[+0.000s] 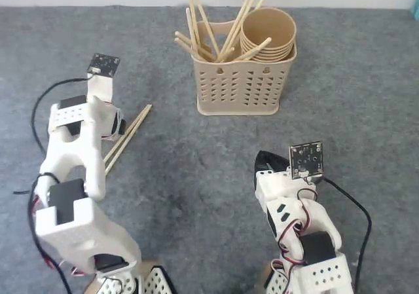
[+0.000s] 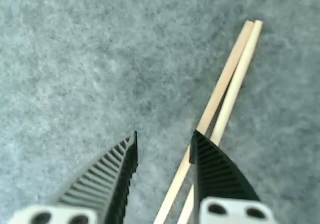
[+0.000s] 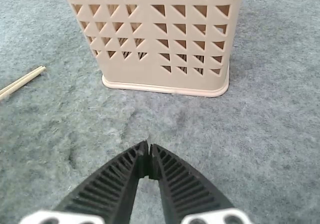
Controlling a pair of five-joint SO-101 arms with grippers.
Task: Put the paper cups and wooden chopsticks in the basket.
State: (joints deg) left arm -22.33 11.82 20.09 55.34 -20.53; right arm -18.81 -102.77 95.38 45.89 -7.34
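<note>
A beige perforated basket [image 1: 243, 84] stands at the back of the grey carpet, with stacked paper cups [image 1: 268, 35] and several wooden chopsticks [image 1: 208, 35] in it. A pair of wooden chopsticks [image 1: 131, 133] lies flat on the carpet at the left, beside the left arm. In the left wrist view the left gripper [image 2: 164, 146] is open just above the carpet, and the chopstick pair [image 2: 227, 89] runs under one black finger [image 2: 215, 171]. The right gripper [image 3: 149, 154] is shut with nothing in it, low over the carpet in front of the basket [image 3: 165, 39].
Grey carpet covers the whole work area. Black cables [image 1: 46, 104] trail from both arms. The tip of the loose chopsticks [image 3: 22, 80] shows in the right wrist view off to the side of the basket.
</note>
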